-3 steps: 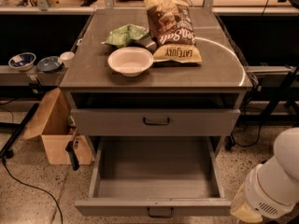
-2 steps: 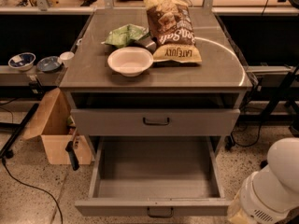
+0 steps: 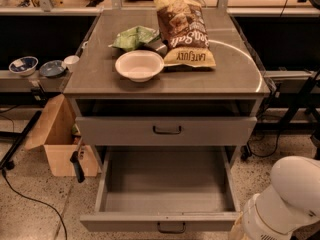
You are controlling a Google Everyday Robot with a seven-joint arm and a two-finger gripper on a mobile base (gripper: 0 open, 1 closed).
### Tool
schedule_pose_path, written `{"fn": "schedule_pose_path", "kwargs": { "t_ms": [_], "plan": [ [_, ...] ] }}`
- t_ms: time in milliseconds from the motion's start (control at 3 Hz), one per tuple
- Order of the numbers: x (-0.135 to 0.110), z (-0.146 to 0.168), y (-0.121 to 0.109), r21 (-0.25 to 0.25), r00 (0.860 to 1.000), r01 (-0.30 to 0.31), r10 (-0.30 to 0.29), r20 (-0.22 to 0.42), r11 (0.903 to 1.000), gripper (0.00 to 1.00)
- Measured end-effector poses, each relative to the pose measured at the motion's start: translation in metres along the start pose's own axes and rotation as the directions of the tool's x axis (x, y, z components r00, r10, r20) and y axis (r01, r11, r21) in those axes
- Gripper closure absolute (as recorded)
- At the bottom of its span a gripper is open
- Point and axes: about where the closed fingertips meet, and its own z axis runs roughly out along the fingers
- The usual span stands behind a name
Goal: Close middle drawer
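Observation:
The middle drawer (image 3: 165, 186) is pulled fully out at the bottom of the grey cabinet. Its bare grey box is empty, and its flat front (image 3: 125, 222) carries a small dark loop handle (image 3: 171, 228) at the centre. Above it, another grey drawer (image 3: 210, 131) with a dark handle sits nearly flush. The gripper is out of view. Only my white arm (image 3: 287, 201) shows at the lower right, just right of the open drawer's front corner.
The cabinet top (image 3: 235, 76) holds a white bowl (image 3: 139, 65), a brown chip bag (image 3: 184, 31) and a green bag (image 3: 134, 36). An open cardboard box (image 3: 60, 141) stands on the floor to the left. Small bowls (image 3: 23, 65) sit on a left shelf.
My white arm has shifted slightly left and down at the lower right. The drawers have not moved.

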Motion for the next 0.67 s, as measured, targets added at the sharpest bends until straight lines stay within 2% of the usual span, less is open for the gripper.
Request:
{"fn": "schedule_pose_path", "kwargs": {
  "t_ms": [333, 667],
  "plan": [
    [-0.0072, 0.0089, 0.0059, -0.042, 0.992, 0.128, -0.127, 0.018, 0.9909, 1.00],
    [-0.0068, 0.0084, 0.0074, -0.030, 0.993, 0.122, -0.122, 0.008, 0.9921, 1.00]
  ]
}}
